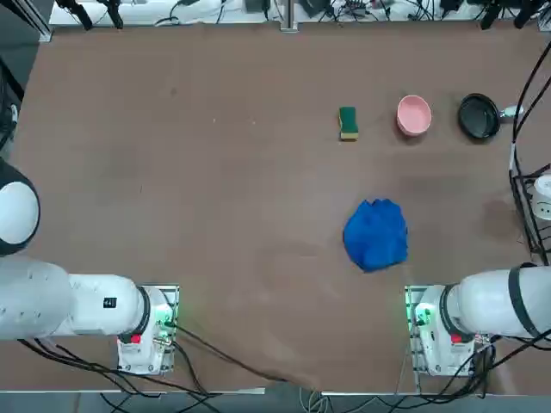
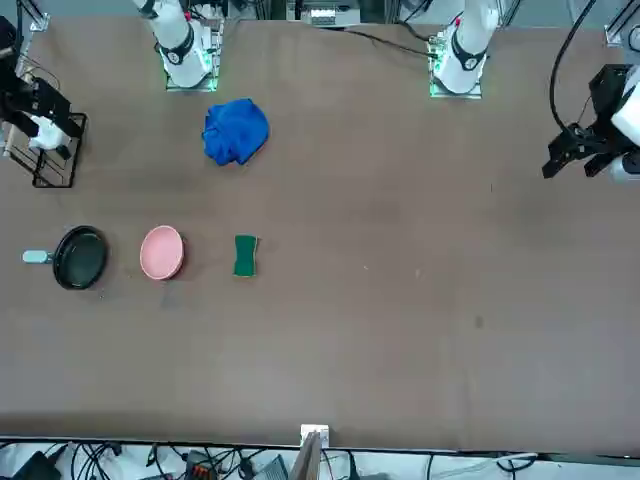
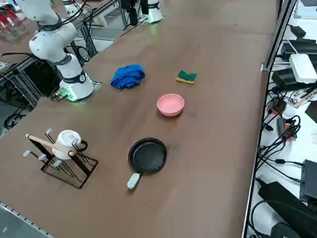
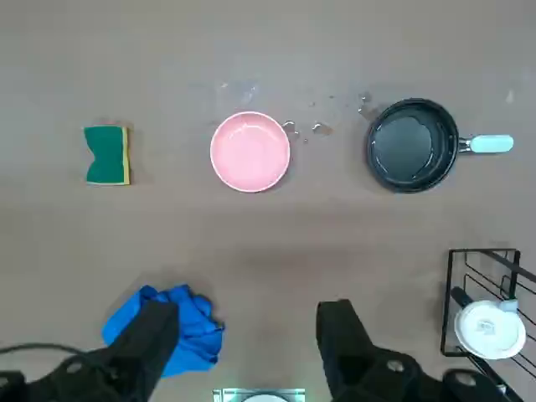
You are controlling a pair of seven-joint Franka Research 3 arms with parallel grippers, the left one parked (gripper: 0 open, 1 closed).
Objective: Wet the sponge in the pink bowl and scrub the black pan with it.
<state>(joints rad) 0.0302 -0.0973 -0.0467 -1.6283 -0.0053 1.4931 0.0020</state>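
The sponge [image 1: 348,122], green on top with a yellow layer, lies flat on the brown table. To its right in the top view stand the pink bowl [image 1: 414,114] and then the black pan [image 1: 479,115], all three in one row. The pan's pale handle [image 4: 490,144] points away from the bowl. My right gripper [image 4: 249,335] hangs high over the table's near side, well back from the row. It is open and nothing sits between its fingers [image 4: 159,335]. The sponge [image 4: 107,155], bowl [image 4: 249,152] and pan [image 4: 413,145] all show beyond them.
A crumpled bright blue cloth [image 1: 376,234] lies between my right arm's base and the row. A black wire rack [image 3: 62,153] holding a white mug [image 3: 68,139] stands at the table's right edge. A few water drops [image 4: 310,127] lie beside the bowl.
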